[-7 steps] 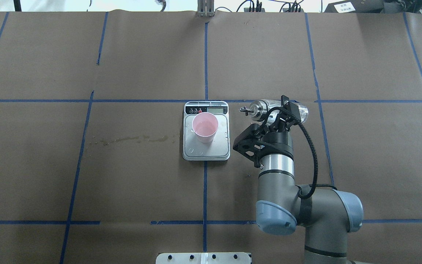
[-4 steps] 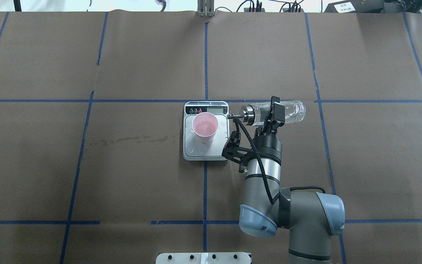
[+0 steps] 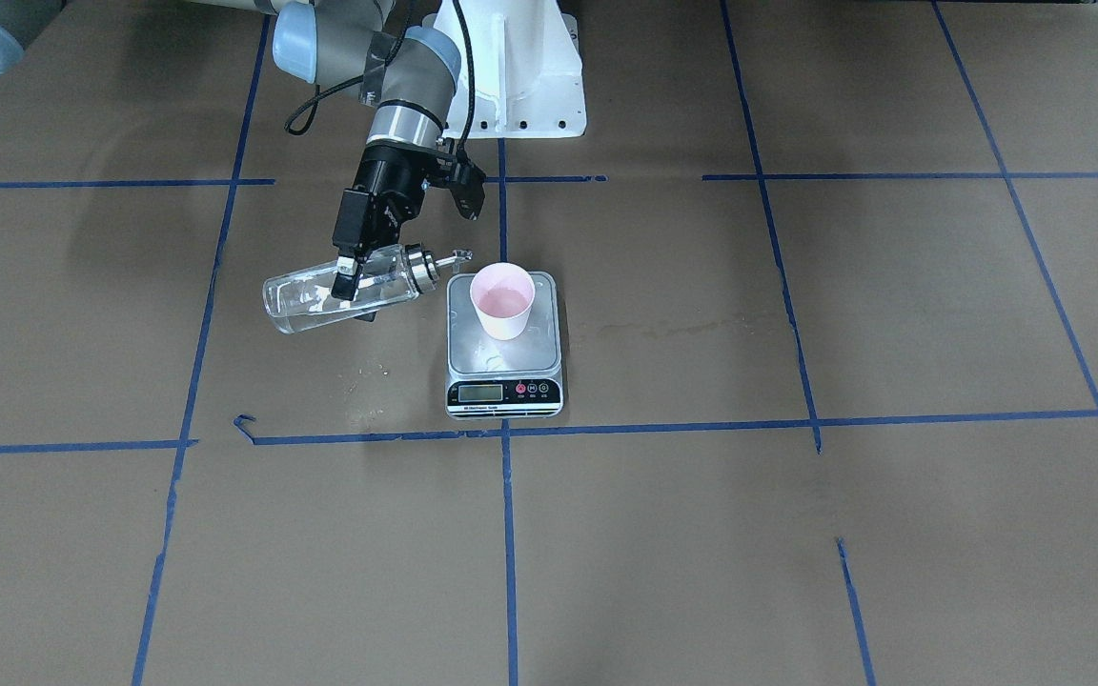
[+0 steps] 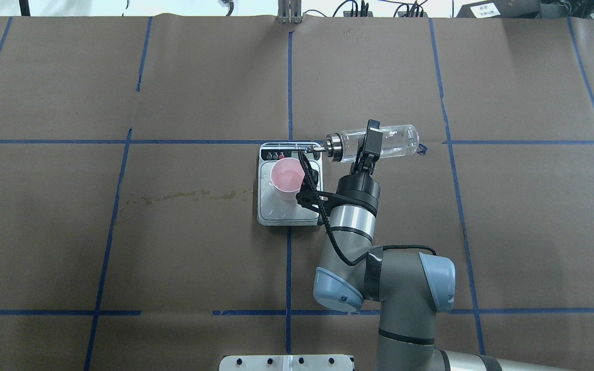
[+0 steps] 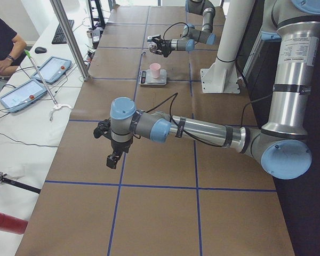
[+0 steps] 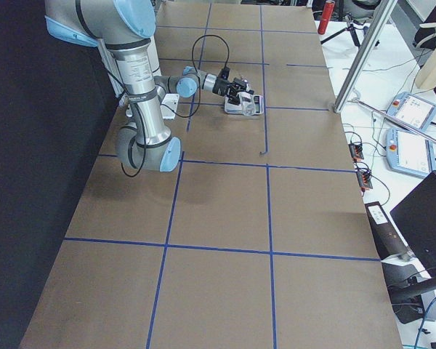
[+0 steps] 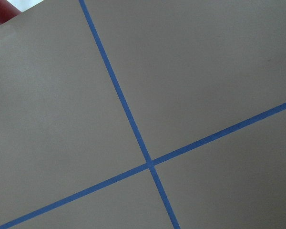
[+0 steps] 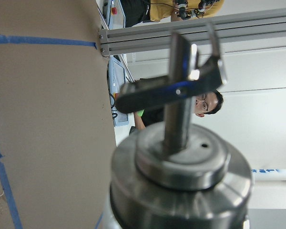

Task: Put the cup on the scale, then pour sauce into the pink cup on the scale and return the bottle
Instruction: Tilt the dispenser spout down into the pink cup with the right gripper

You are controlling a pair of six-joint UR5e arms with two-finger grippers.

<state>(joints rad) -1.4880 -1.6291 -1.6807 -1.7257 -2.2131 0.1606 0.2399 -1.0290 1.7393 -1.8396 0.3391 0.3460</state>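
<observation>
The pink cup (image 4: 287, 178) stands upright on the scale (image 4: 289, 214), toward its display end; it also shows in the front view (image 3: 502, 300) on the scale (image 3: 501, 357). My right gripper (image 4: 368, 144) is shut on the clear bottle (image 4: 397, 139), held about level above the table to the right of the scale. Its metal spout (image 4: 311, 150) points at the scale and reaches over the display corner, short of the cup. The right wrist view shows the metal collar (image 8: 181, 167) close up. My left gripper (image 5: 113, 159) shows only in the left side view, far from the scale; I cannot tell whether it is open.
A wet streak (image 4: 183, 196) marks the brown paper left of the scale. Drops lie on the scale platform. Blue tape lines cross the table. The robot base (image 3: 511, 67) stands on the near side of the scale. An operator (image 5: 2, 48) and tablets sit beyond the far table edge.
My right arm has swung left and a little farther out with the bottle. The spout went from the table right of the scale to over the scale's display corner. The cup has not moved.
</observation>
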